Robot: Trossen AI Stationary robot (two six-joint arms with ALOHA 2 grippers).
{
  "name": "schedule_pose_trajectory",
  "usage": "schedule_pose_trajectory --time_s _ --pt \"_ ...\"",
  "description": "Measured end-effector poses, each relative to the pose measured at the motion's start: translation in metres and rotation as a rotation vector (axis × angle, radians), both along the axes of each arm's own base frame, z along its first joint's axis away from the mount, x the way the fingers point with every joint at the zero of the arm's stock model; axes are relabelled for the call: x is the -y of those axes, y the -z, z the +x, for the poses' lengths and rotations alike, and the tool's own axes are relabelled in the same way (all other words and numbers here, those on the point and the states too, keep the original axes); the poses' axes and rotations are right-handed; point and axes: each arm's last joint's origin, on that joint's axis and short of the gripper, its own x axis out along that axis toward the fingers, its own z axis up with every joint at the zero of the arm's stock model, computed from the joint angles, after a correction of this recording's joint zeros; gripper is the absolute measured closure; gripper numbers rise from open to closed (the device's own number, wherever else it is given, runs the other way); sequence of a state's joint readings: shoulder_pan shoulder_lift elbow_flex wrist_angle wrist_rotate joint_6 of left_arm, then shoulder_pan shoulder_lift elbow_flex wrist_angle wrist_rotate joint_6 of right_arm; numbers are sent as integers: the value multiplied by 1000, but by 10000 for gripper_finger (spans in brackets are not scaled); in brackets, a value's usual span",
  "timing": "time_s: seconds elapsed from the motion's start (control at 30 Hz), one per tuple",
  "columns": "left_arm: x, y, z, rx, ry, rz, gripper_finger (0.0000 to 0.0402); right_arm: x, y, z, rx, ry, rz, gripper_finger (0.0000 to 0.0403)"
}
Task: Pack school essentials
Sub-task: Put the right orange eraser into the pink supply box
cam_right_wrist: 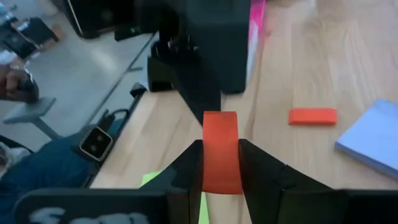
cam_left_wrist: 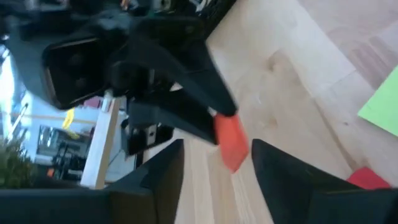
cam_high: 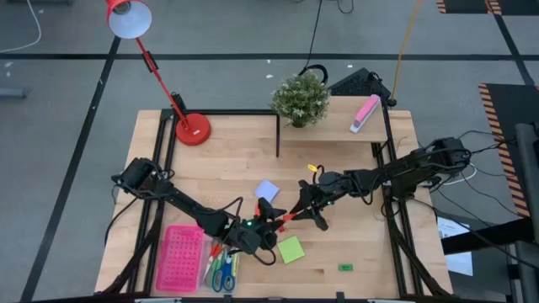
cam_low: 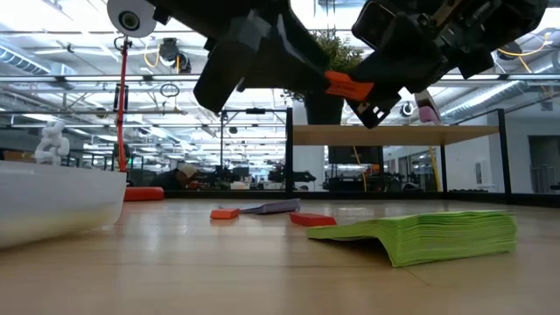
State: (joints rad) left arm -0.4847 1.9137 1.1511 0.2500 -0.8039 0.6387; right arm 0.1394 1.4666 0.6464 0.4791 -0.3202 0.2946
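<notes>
Above smooth wood table, right hand grasps flat orange block; left hand released.

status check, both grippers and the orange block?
Right gripper shut on orange block, midair. Left gripper open, facing it, handover-style. Block between them.

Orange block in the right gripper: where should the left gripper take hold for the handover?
Take the orange block by its free end, sticking out past the right gripper and its pinch. Come end-on from opposite, the open left gripper closing on the flat faces.
</notes>
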Motion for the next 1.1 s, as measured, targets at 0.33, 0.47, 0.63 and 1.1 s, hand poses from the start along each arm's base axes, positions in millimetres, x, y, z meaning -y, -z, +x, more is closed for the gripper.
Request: schedule_pose_trajectory --time_s 0.33,0.47,0.63,1.1 --pt "-1 -1 2 -11 49 15 311 0 -4 2 33 12 35 319" --pt "-1 -1 2 -9 46 16 352 0 -4 2 33 7 37 319" --pt "-1 -1 2 3 30 -12 387 -1 -4 2 29 9 39 306" --pt "42 -20 -38 62 2 -384 387 2 -18 -15 -27 2 -1 111"
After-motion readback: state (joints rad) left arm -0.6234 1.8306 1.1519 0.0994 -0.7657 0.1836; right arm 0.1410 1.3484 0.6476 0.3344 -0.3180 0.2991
